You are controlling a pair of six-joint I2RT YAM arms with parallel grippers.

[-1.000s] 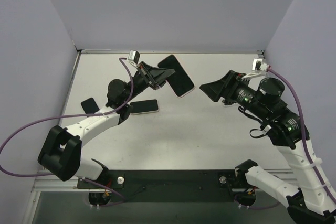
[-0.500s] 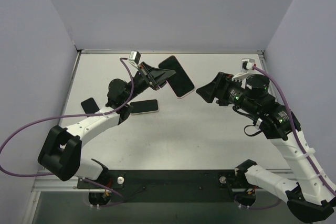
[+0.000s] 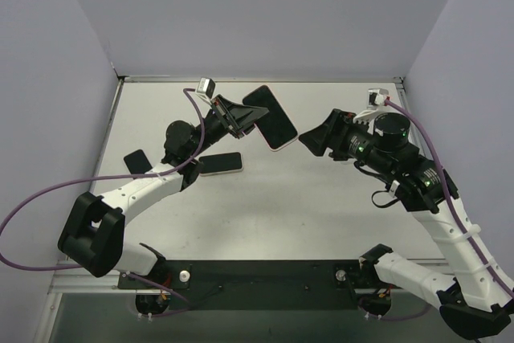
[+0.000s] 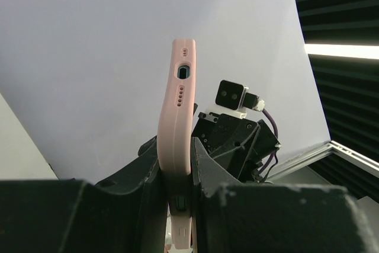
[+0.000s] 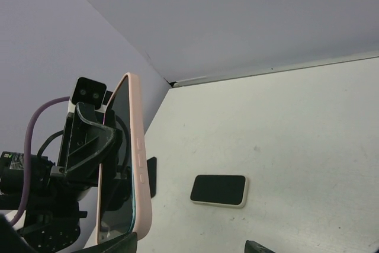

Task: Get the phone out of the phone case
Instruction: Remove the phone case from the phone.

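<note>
The phone in its pink case (image 3: 271,116) is held up off the table, screen facing the top camera. My left gripper (image 3: 241,118) is shut on its left end. In the left wrist view the case's pink edge (image 4: 177,122) stands upright between the two fingers of my left gripper (image 4: 177,188). My right gripper (image 3: 313,140) is open and empty, just right of the phone's lower right end and not touching it. In the right wrist view the cased phone (image 5: 127,164) stands at the left, just above the left fingertip of my right gripper (image 5: 186,247).
A second phone in a cream case (image 3: 220,164) lies flat on the white table, also in the right wrist view (image 5: 219,189). A small black flat object (image 3: 137,161) lies at the table's left. Grey walls enclose the table on three sides.
My right gripper has moved left toward the held phone and now sits close to its lower right end. My left arm and the phone have not moved.
</note>
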